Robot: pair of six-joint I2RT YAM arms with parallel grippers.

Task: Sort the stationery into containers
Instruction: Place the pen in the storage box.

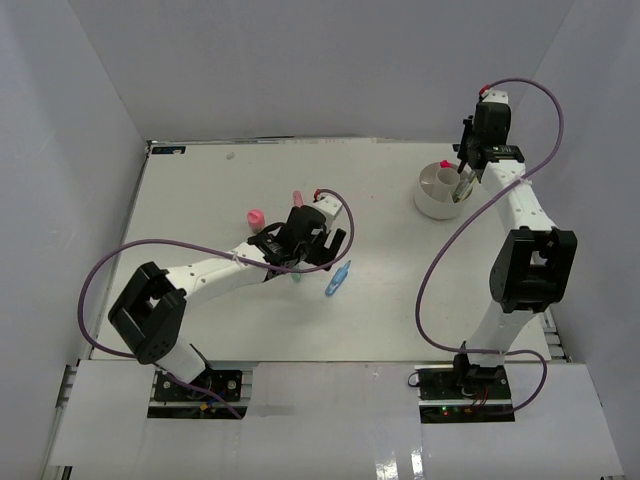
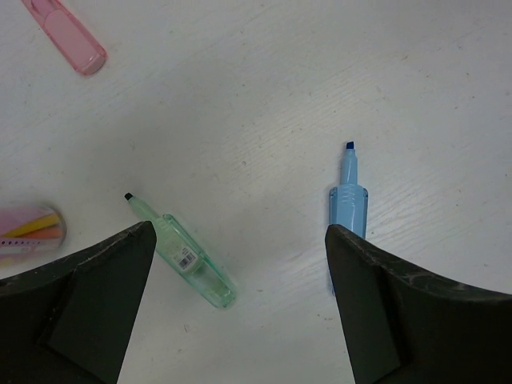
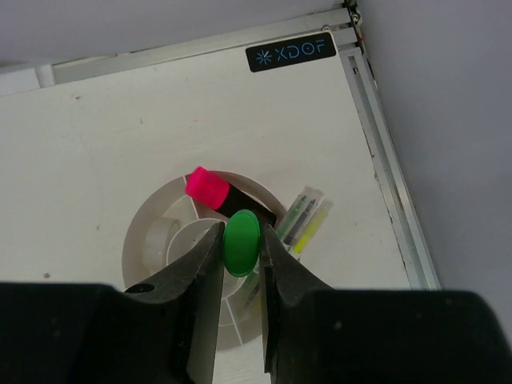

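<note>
right gripper [image 3: 242, 238] was shut tight on the green-capped highlighter [image 3: 242, 250], one finger on each side of the green cap. it hung over the white tub [image 3: 142, 240], w/ the rest of that highlighter hidden under the cap. just past the cap at 11 o'clock, a pink-capped highlighter [image 3: 210, 188] lay in the tub, pink end pointing to 10 o'clock. a see-thru tape ring [image 3: 162, 238] sat in a part of the tub at 9 o'clock from the cap. a clear pack [image 3: 306, 214] w/ green & yellow sticks lay at the tub's rim at 2 o'clock; couldn't tell if it was in or out. from the top cam the tub sat at the far right of the table [image 1: 200, 200].

left gripper [image 2: 240, 232] was wide open, low over the table. btw its fingers [image 2: 96, 304] lay a green pen [image 2: 188, 260], nearer the 8 o'clock finger, dark tip pointing to 10 o'clock. a blue pen [image 2: 349, 200] lay just beside the 4 o'clock finger, tip to 12 o'clock. a pink see-thru piece [image 2: 68, 38] lay far off at 11 o'clock, & a blurry pink round thing [image 2: 28, 232] at 9 o'clock. from the top cam this gripper was near the table's middle, well apart from the tub.
</note>
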